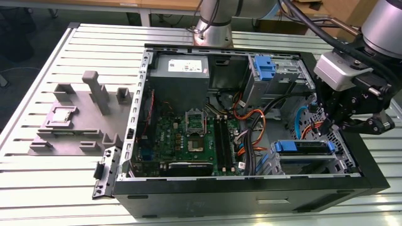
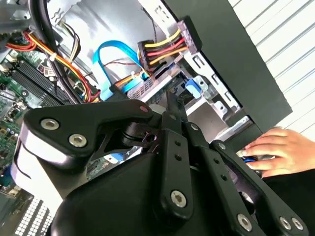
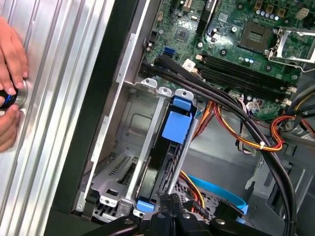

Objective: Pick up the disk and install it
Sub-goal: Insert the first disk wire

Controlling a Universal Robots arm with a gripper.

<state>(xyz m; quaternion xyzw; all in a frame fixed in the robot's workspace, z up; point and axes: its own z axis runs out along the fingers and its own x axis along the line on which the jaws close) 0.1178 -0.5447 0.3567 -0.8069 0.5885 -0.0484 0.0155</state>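
Note:
The disk (image 1: 302,147) sits in the drive cage at the front corner of the open computer case (image 1: 251,193), on the exterior view's right, its blue bracket facing up. In the first wrist view the disk (image 3: 174,125) stands edge-on in the metal cage. My gripper (image 1: 349,126) hangs just above the cage, on the exterior view's right of the disk. Its fingers are shut together with nothing seen between them. The gripper (image 3: 167,200) tips hover over the disk's cable end. In the second wrist view my gripper (image 2: 173,105) points at the blue bracket tab (image 2: 193,88).
A grey power supply (image 1: 180,67) and an upright blue latch (image 1: 266,66) stand at the case's back. Orange and black cables (image 1: 251,127) cross beside the motherboard (image 1: 195,136). A grey fixture (image 1: 82,117) lies on the slatted table. A person's hand (image 3: 10,93) rests on a blue button outside the case.

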